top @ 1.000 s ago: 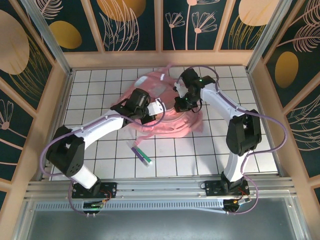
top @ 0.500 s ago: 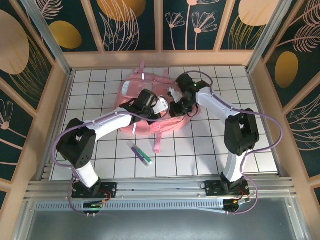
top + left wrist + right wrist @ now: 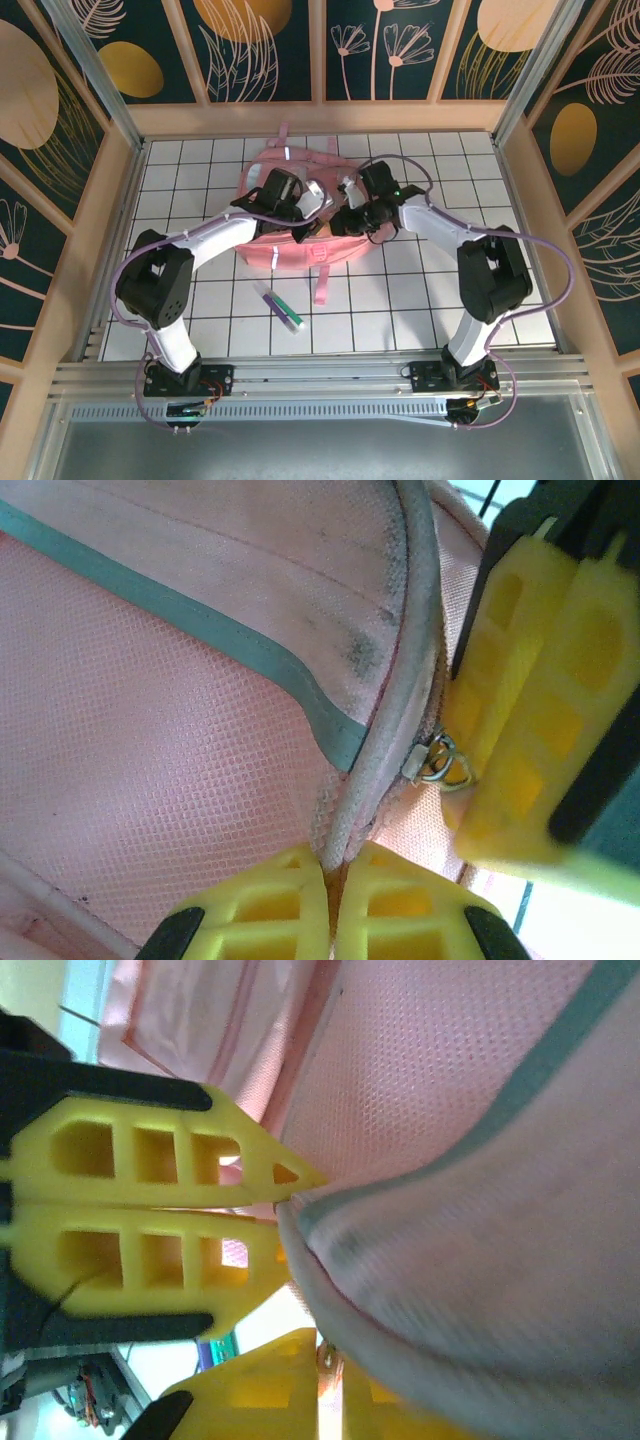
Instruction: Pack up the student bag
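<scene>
**Student bag: packing barely begun, both claws at the zip**

White gridded surface (image 3: 420, 300), walled by dark floral panels.

- Item: student bag (image 3: 290, 165), pink, lying flat at the far middle of the surface, one strap trailing toward the near side.
- Left claw (image 3: 330, 865): closed, pinching the bag's piped edge (image 3: 400, 680) between its fingertips.
- Right claw (image 3: 328, 1360): fingers nearly together, right at the metal zip pull (image 3: 447, 768). Whether they actually grip it cannot be told.
- Loose stock: purple and green markers (image 3: 283, 308), on the surface near the bag's front edge, apart from it.

Progress, as judged: an early stage. The claws seem set to work the zip, one steadying the rim. The markers are not yet packed, and nothing is seen going in.

Not legible: the bag's mouth lies under both arms from above, so open or zipped is unclear. Its contents are hidden. The wrist views sit too close to show how far the zip runs.
</scene>
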`<state>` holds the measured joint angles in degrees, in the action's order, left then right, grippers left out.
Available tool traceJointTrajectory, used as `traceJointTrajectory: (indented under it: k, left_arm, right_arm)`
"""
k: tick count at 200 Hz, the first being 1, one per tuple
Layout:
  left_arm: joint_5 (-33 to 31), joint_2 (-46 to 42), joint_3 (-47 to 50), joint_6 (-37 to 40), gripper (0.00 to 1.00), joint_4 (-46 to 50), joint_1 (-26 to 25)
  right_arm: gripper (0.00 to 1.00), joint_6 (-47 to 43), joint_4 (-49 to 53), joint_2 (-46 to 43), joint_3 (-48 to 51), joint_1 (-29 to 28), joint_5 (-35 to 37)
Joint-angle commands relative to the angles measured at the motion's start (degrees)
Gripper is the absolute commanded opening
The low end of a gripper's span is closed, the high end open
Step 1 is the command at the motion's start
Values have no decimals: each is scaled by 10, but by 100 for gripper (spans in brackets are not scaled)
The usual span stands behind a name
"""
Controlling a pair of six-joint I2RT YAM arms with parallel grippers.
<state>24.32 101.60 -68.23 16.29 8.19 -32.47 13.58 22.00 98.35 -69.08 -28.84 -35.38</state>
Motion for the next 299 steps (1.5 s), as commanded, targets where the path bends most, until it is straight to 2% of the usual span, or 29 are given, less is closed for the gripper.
traceJointTrajectory:
  k: [1,16,33,52,66,99,107,124,130,135,141,155,162,165,183,185,188,192,204,219,237,254,271,299]
  left_arm:
    - [117,-31,29,-47,0,-115,12]
    - [131,-31,38,-36,0,-114,13]
    - [136,-31,40,-26,0,-102,13]
    - [136,-49,58,-38,0,-118,21]
    - [138,-59,76,-48,0,-138,31]
    - [88,-78,105,-6,3,-137,37]
    - [74,-81,110,14,7,-129,37]
    - [49,-90,121,63,19,-120,38]
    - [37,-94,122,71,21,-118,39]
    - [27,-95,121,78,24,-114,39]
    - [17,-97,114,81,31,-105,39]
    - [22,-98,86,84,40,-71,39]
    - [35,-97,68,70,66,-58,39]
    - [41,-95,62,57,71,-57,39]
    - [73,-85,24,-1,73,-49,26]
    - [69,-84,21,-7,75,-48,20]
    - [55,-83,16,-14,94,-49,11]
    - [32,-81,10,-28,98,-52,-1]
    - [-49,-70,-11,-51,99,-55,-42]
    - [-115,-39,-61,-92,99,-37,-79]
    - [-177,31,-134,-147,99,6,-95]
    - [-266,72,-181,-157,99,36,-116]
    - [-344,121,-252,-170,99,106,-127]
    - [-414,170,-312,-199,99,171,-141]
  right_arm:
    - [11,84,-139,-47,62,1,-67]
    - [12,87,-163,-48,83,0,-78]
    - [23,81,-170,-55,87,-1,-105]
    - [37,69,-159,-100,101,6,-87]
    - [46,60,-122,-138,105,23,-52]
    - [51,50,28,-196,65,66,96]
    - [54,58,49,-203,56,76,136]
    - [60,70,85,-209,36,110,168]
    - [64,85,99,-209,34,122,181]
    - [67,91,105,-209,33,134,178]
    - [67,99,97,-211,40,148,171]
    - [67,126,81,-208,51,175,161]
    - [69,133,77,-202,49,182,158]
    - [69,134,76,-199,48,183,156]
    - [72,135,75,-181,36,185,150]
    - [72,135,74,-178,36,185,149]
    - [72,135,72,-175,34,185,149]
    - [72,134,71,-171,34,186,149]
    - [72,134,72,-159,28,190,156]
    - [74,141,73,-148,23,201,165]
    - [75,148,62,-146,27,212,167]
    - [76,151,53,-148,36,219,169]
    - [76,151,51,-145,40,227,157]
    - [77,137,53,-133,33,235,130]
